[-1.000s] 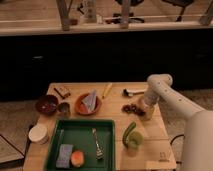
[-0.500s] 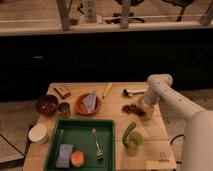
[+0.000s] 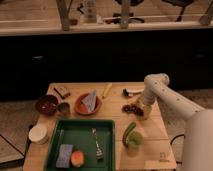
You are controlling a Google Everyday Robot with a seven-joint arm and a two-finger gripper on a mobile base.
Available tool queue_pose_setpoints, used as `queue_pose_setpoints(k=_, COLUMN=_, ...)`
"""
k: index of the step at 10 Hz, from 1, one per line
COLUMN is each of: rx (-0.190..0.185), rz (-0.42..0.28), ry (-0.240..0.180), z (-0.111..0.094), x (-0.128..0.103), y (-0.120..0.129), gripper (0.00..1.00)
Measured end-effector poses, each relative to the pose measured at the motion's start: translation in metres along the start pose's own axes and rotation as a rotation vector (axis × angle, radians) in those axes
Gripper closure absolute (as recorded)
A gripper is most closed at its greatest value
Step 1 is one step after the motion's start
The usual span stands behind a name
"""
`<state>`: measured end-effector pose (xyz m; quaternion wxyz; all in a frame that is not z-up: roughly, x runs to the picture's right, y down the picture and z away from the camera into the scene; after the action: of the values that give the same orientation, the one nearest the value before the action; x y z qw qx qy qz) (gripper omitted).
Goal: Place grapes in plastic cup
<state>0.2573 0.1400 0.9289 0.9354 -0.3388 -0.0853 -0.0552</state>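
Dark red on the wooden table [image 3: 150, 146], right side: grapes [image 3: 131, 108], gripper [image 3: 141, 109] low against them. No movement since a moment ago; impossible to tell if clamped. Probably lining up or settling grasp, lifting not begun.

The hand [image 3: 142, 110] hangs just beside the grapes [image 3: 131, 108].

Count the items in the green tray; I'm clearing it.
3: a sponge front left, an orange-red fruit beside it, a fork near the centre. The gripper sits by the grapes, outside the tray.
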Motion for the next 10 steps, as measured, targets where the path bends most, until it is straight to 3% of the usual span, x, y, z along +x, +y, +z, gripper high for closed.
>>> queue_pose_setpoints(k=10, rx=-0.003, rz=-0.064, ry=-0.037, z=-0.007, x=-0.025, y=0.003, gripper=0.2)
